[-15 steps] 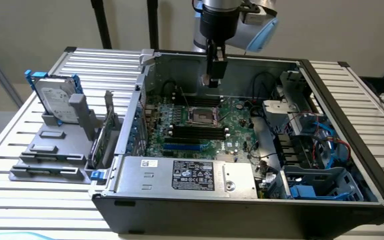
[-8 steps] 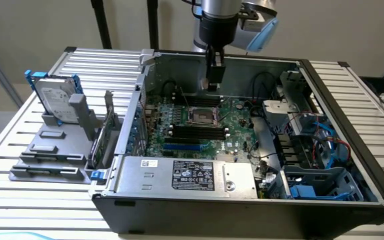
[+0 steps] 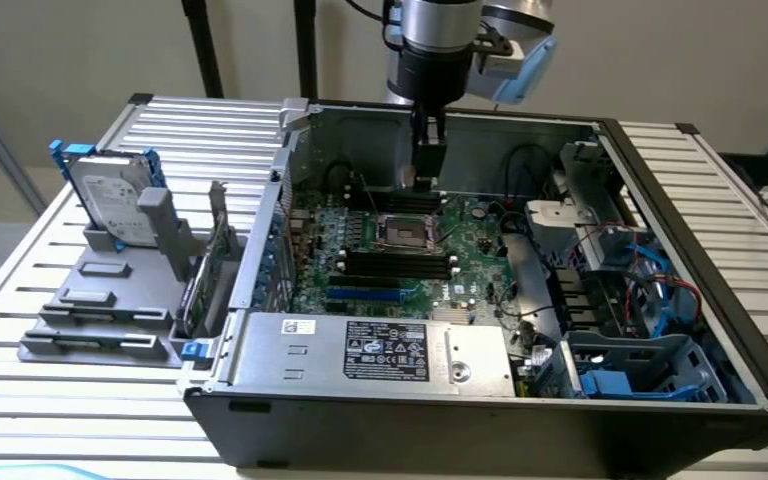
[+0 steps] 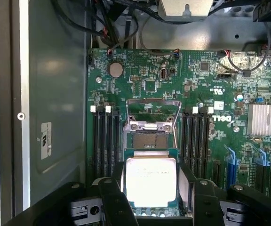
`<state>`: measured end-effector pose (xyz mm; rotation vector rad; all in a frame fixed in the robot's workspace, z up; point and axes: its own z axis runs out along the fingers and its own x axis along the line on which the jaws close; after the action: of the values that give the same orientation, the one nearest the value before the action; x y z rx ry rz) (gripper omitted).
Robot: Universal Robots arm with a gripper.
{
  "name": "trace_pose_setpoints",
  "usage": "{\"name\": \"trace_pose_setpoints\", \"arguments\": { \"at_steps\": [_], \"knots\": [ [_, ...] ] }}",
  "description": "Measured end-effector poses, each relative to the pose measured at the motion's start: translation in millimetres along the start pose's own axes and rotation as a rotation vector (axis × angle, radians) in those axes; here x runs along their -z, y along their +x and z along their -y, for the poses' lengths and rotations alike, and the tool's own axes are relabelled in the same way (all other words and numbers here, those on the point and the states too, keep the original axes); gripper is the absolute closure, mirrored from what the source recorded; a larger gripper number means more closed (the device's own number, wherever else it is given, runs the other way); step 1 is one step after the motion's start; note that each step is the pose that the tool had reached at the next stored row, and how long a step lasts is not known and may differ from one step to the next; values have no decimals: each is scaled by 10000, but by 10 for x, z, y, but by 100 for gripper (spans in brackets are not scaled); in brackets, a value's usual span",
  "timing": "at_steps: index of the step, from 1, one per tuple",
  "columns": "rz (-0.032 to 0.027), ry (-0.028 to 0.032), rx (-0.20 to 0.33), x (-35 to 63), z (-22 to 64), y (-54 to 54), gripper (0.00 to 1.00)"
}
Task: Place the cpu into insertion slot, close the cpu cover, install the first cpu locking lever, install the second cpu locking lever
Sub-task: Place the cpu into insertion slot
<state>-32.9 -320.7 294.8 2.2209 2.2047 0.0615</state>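
Note:
The cpu [image 4: 150, 181], silver top up with a thin green edge, sits between my black fingers [image 4: 113, 197], whose pads lie against its two sides. My gripper [image 4: 150, 188] is shut on it and hangs a little above the green board. The insertion slot [image 4: 149, 140] shows just beyond the chip, partly hidden by it. The cpu cover [image 4: 149, 125] stands raised open at the slot's far side. In the exterior view my gripper [image 3: 424, 183] hovers over the back of the insertion slot [image 3: 404, 232], inside the open computer case.
Black memory slots [image 4: 105, 141] flank the socket on both sides. A silver heatsink [image 4: 267, 120] and blue connectors lie further off. The power supply [image 3: 384, 350] fills the case front. A drive cage with cables [image 3: 624, 300] stands at the exterior view's right, and a hard drive on a grey rack [image 3: 111, 195] at its left.

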Motion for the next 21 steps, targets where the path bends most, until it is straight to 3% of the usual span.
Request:
{"name": "trace_pose_setpoints", "arguments": {
  "at_steps": [7,21],
  "knots": [
    [0,8,-20,-127,5,-7,46],
    [0,103,-23,-380,39,-17,46]
  ]
}}
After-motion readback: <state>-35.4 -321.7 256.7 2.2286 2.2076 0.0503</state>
